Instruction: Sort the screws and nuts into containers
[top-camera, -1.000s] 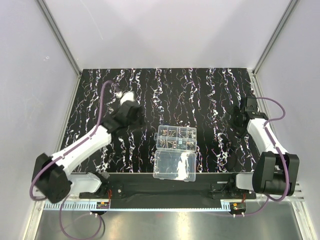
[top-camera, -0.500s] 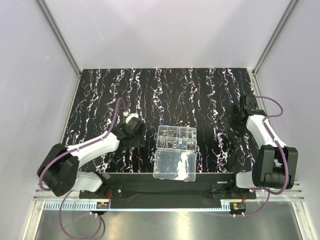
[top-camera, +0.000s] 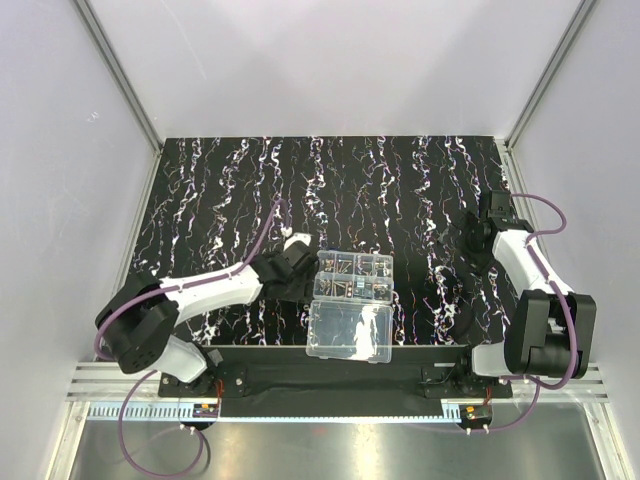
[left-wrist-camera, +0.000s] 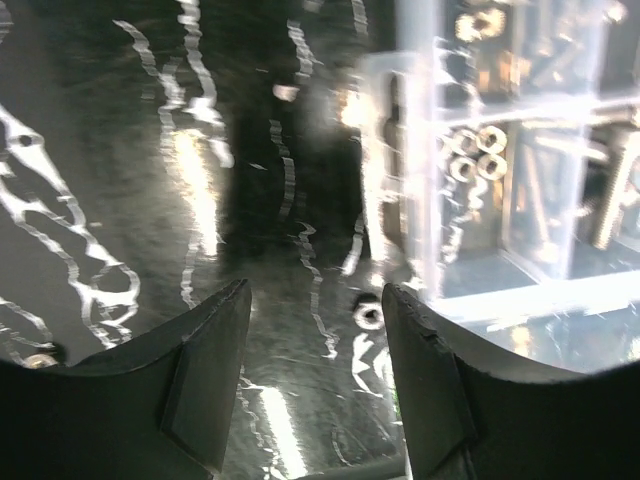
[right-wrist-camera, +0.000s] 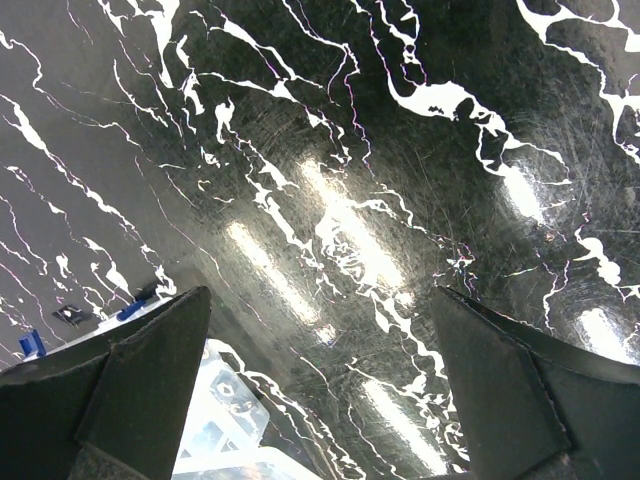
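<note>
Left wrist view: your left pincer (left-wrist-camera: 315, 385) spread, empty, hovering over loose nut (left-wrist-camera: 368, 317) on counter (left-wrist-camera: 120, 150), just beside organizer box (left-wrist-camera: 415, 200) wall. Pickup step. Next: lower, straddle nut, pinch. Your right pincer (right-wrist-camera: 320, 380) spread wide, well apart from box.

The mat (top-camera: 400, 180) is black with white and purple streaks. At its six o'clock, the organizer box (top-camera: 352, 276) is clear, its nuts (left-wrist-camera: 478, 155) silvery. The left arm (top-camera: 215, 285) is white and black.
</note>
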